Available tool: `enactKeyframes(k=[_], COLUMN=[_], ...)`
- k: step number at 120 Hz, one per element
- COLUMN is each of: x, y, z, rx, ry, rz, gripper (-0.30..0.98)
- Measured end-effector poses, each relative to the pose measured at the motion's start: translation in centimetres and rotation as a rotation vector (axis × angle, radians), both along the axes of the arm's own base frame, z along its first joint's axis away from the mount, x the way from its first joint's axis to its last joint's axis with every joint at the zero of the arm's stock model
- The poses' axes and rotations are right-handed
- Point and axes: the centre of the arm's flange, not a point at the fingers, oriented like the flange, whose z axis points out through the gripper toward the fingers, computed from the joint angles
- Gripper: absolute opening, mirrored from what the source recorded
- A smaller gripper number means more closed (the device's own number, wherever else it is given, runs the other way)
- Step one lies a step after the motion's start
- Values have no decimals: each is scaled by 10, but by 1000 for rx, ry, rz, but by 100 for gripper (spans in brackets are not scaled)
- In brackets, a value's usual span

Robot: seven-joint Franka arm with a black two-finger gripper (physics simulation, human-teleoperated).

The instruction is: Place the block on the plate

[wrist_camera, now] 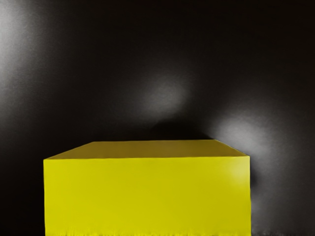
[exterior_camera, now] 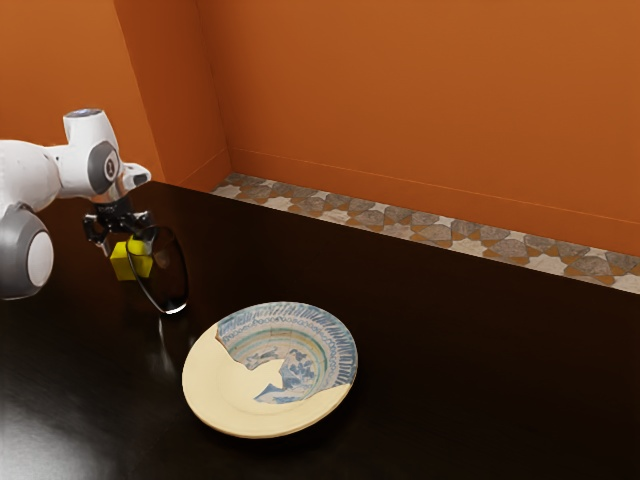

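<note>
My end effector (exterior_camera: 123,238) sits at the block (exterior_camera: 130,262), the plate (exterior_camera: 215,388) lying face-up to receive it; its opening and grip I can't tell.

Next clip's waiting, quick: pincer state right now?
Pincer: right at the yellow block, but whether it is open or closed on it cannot be told.

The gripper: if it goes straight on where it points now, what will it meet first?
Probably the yellow block, which shows just beneath the gripper; depth and present contact are unclear.
</note>
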Motion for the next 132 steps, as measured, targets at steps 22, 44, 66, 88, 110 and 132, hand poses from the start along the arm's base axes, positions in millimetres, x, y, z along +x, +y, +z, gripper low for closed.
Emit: enactKeyframes(k=[22, 44, 66, 88, 110, 132], x=[-2, -3, -2, -2, -1, 11], y=[1, 6, 6, 6, 7, -16], z=[-11, -19, -18, -17, 1, 73], rx=[-11, -11, -12, -13, -1, 39], ry=[8, 5, -4, -10, -32, -110], rz=[-9, -15, -22, -29, -37, -76], gripper=[69, 69, 59, 44, 39, 39])
